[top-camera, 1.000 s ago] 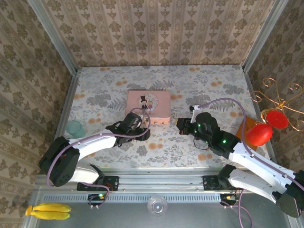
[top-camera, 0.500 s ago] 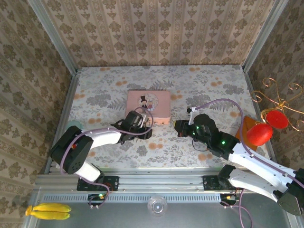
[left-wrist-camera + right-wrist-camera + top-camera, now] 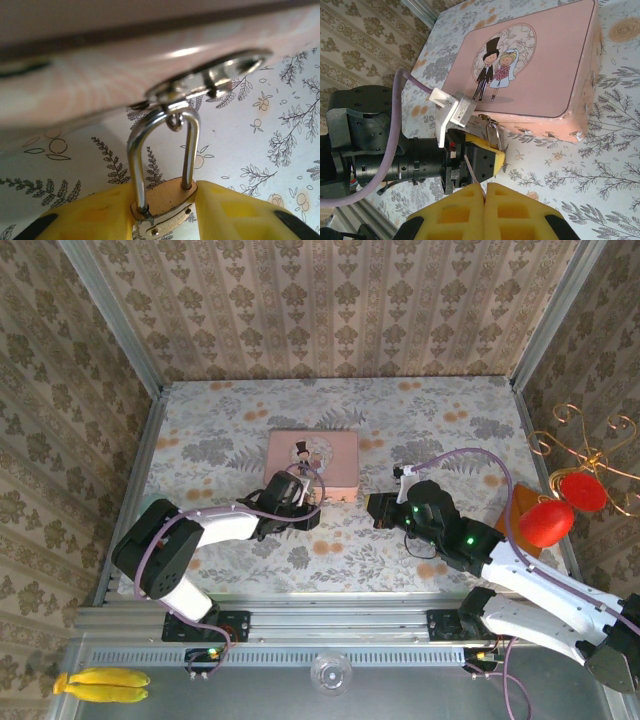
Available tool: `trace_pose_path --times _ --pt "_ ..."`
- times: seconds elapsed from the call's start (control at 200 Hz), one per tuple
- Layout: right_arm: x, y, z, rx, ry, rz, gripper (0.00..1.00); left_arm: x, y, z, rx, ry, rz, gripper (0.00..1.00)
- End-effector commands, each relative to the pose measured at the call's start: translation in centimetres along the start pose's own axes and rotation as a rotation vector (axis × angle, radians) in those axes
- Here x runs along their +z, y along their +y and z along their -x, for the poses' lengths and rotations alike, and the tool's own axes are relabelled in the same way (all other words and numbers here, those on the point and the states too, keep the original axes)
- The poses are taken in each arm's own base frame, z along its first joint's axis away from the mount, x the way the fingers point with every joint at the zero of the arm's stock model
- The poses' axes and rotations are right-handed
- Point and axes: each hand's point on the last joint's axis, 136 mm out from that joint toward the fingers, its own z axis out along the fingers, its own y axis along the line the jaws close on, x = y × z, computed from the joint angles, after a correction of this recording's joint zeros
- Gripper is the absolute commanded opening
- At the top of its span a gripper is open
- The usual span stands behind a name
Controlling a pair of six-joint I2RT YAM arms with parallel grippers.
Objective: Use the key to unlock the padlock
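Observation:
A tiny brass padlock [image 3: 165, 207] hangs by its silvery shackle [image 3: 137, 160] from the clasp [image 3: 210, 80] of a pink picture tin [image 3: 311, 461]. My left gripper [image 3: 165, 215] is closing on the padlock's body, its yellow pads [image 3: 90, 217] on both sides. From the right wrist view the same left gripper [image 3: 487, 155] sits at the tin's [image 3: 535, 65] front edge with the shackle [image 3: 493, 136] above it. My right gripper [image 3: 484, 187] is shut on the slim silvery key [image 3: 471, 171], whose blade points toward the left gripper, a short way off. My right gripper [image 3: 378, 508] lies right of the tin.
A pale green cup is mostly hidden behind the left arm [image 3: 160, 540]. Red ornaments [image 3: 546, 523] on a gold wire stand sit at the right edge. Bananas [image 3: 100, 684] lie below the rail. Patterned walls enclose the floral table [image 3: 430, 430].
The left arm's elbow has swung further right and back while its gripper stays at the tin's clasp. The right gripper has crept slightly left toward the tin.

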Motion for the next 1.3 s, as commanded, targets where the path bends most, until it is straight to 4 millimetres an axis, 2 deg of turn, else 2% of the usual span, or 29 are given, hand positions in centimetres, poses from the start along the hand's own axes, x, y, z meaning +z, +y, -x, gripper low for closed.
trace_pose_path --times 0.0,0.315,0.645,0.855,1.08,1.295 --pt "-0.7 0.6 1.1 0.02 -0.041 0.008 0.0 0.0 -0.5 0.6 0.0 -0.013 -0.021 0.34" --pt "-0.7 0.4 1.0 0.023 -0.043 0.003 0.0 -1.1 -0.5 0.8 -0.012 -0.031 -0.019 0.23" --pt "-0.5 -0.2 0.6 0.032 -0.031 -0.027 0.0 -1.6 -1.5 1.7 -0.062 -0.055 -0.058 0.17" --pt "0.0 -0.8 0.1 0.055 -0.023 -0.043 0.0 -2.8 -3.5 3.4 -0.153 -0.096 -0.15 0.14" --pt "1.6 0.4 -0.5 0.099 0.001 0.009 0.0 -3.2 -3.5 3.9 -0.319 -0.105 -0.199 0.08" --pt "2.5 0.3 -1.5 0.139 0.023 0.008 0.0 -3.9 -3.7 4.7 -0.442 -0.188 -0.276 0.06"
